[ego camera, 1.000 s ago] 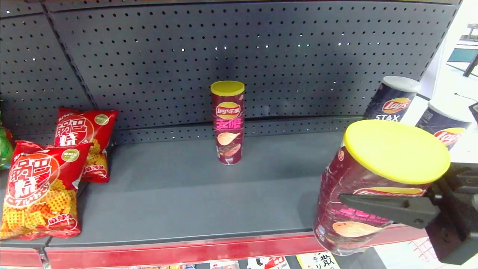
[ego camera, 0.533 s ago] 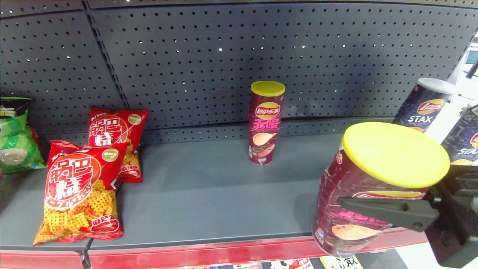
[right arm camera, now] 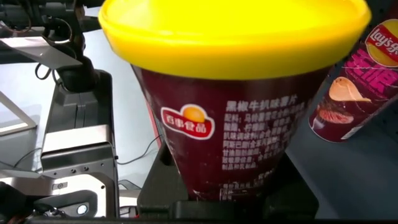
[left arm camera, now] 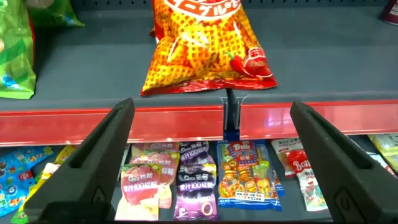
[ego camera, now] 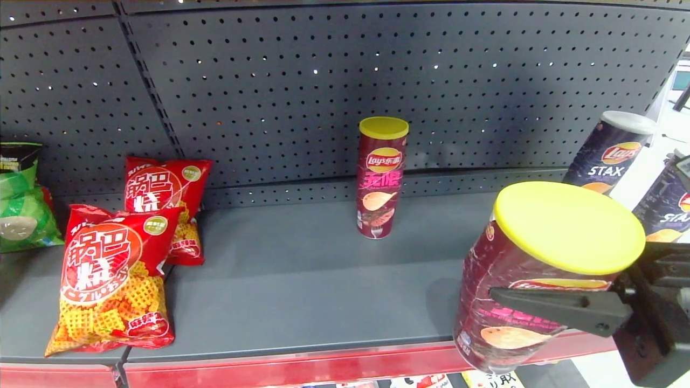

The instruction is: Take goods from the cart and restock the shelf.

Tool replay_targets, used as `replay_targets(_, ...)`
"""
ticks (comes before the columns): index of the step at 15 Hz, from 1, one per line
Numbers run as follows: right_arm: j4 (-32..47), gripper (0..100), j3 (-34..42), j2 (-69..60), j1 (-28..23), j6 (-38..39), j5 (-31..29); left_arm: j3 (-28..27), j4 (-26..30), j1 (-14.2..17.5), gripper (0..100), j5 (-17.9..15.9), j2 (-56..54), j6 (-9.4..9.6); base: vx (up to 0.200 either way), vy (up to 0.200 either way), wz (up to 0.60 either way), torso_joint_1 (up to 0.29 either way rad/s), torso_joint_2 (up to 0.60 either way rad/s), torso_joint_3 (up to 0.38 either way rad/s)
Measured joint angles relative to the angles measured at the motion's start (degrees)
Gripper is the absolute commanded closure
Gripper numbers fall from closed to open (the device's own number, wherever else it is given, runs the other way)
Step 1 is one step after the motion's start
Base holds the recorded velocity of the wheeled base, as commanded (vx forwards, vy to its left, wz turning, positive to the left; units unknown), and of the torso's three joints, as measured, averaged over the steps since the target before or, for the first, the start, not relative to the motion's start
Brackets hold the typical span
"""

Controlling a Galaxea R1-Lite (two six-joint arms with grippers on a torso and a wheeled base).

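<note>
- The chips can (ego camera: 501, 258) is a round tube with a dark red body and a flat yellow lid. A picture of a chip and pink print are on its side, and in the right wrist view (right arm camera: 230, 143) a small red and white logo and fine white print can also be seen.
- This can is held in the air at the right front of the shelf (ego camera: 302, 285), slightly tilted. In the head view its bottom overlaps the red front edge (ego camera: 296, 366).
- The right gripper (ego camera: 544, 302) pinches the can on its body, a little under the lid. One black finger (ego camera: 560, 310) lies across the front of the can; the other finger is hidden behind it.
- A second can (ego camera: 380, 178) of the same kind stands upright near the back of the shelf, well apart from the held one.
- Behind it is a dark grey pegboard wall (ego camera: 323, 81).
- Two dark blue cans (ego camera: 609, 151) with grey lids are at the far right.
- At the left side of the shelf two red snack bags (ego camera: 108, 280) lie one partly over the other, and a green bag (ego camera: 21, 210) is beside them.
- The left gripper (left arm camera: 211, 162) has its fingers spread wide with nothing between them. It is in front of the red edge, below the nearer red bag (left arm camera: 205, 43).
- Colourful packets (left arm camera: 193, 186) lie on the lower level under that edge.
</note>
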Motion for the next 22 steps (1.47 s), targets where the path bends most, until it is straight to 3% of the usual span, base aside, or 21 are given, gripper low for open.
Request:
replay_targets(12,-0.1,100,1.1,-0.7,-0.1,0.0,-0.2,0.0,0.0,0.0,0,0.0,0.0,0.09,0.000,0.000,0.00,0.000,0.00,0.000)
replay_targets(16,-0.1,100,2.4,-1.2,-0.2,0.0,-0.2,0.0,0.0,-0.1,0,0.0,0.0,0.09,0.000,-0.200,0.00,-0.004,0.00,0.004)
replay_targets(22,0.0,100,2.8,-1.7,-0.2,0.0,-0.2,0.0,0.0,-0.1,0,0.0,0.0,0.02,0.000,0.000,0.00,0.000,0.00,0.000)
